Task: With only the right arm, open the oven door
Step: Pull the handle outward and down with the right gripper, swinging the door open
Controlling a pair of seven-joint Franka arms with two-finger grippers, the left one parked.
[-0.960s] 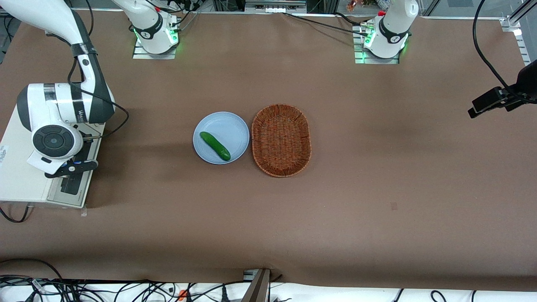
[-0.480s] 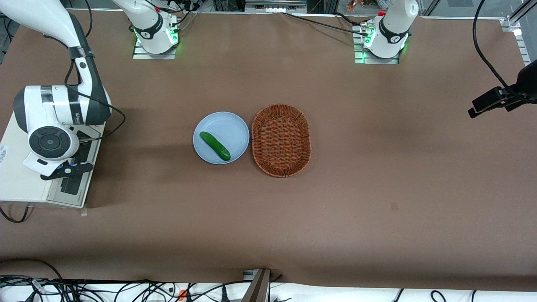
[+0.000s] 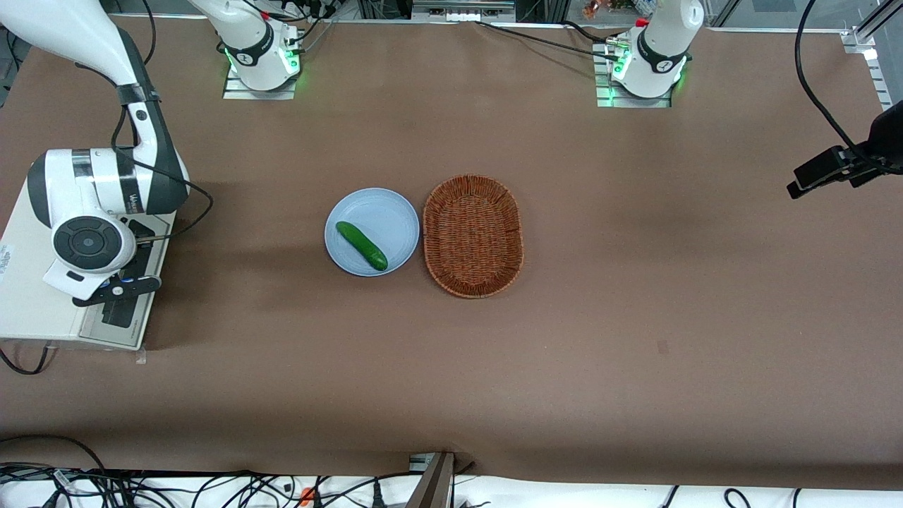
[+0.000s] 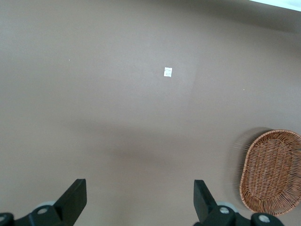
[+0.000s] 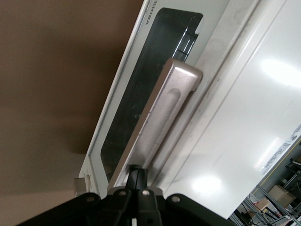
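The cream-white toaster oven stands at the working arm's end of the table. Its oven door faces the table's middle. In the right wrist view the door's dark glass window and silver bar handle run along the cream oven body. The door looks closed against the body. The right arm hangs over the oven's front edge. Its gripper is at the door; in the wrist view the gripper has its black fingers pressed together at one end of the handle, with nothing between them.
A pale blue plate with a green cucumber lies mid-table, beside a brown wicker basket, which also shows in the left wrist view. An oven knob sits near the gripper. Cables lie along the table's near edge.
The right arm's wrist shifted a little farther over the oven, then came partly back toward the table's middle. The door looks unchanged.
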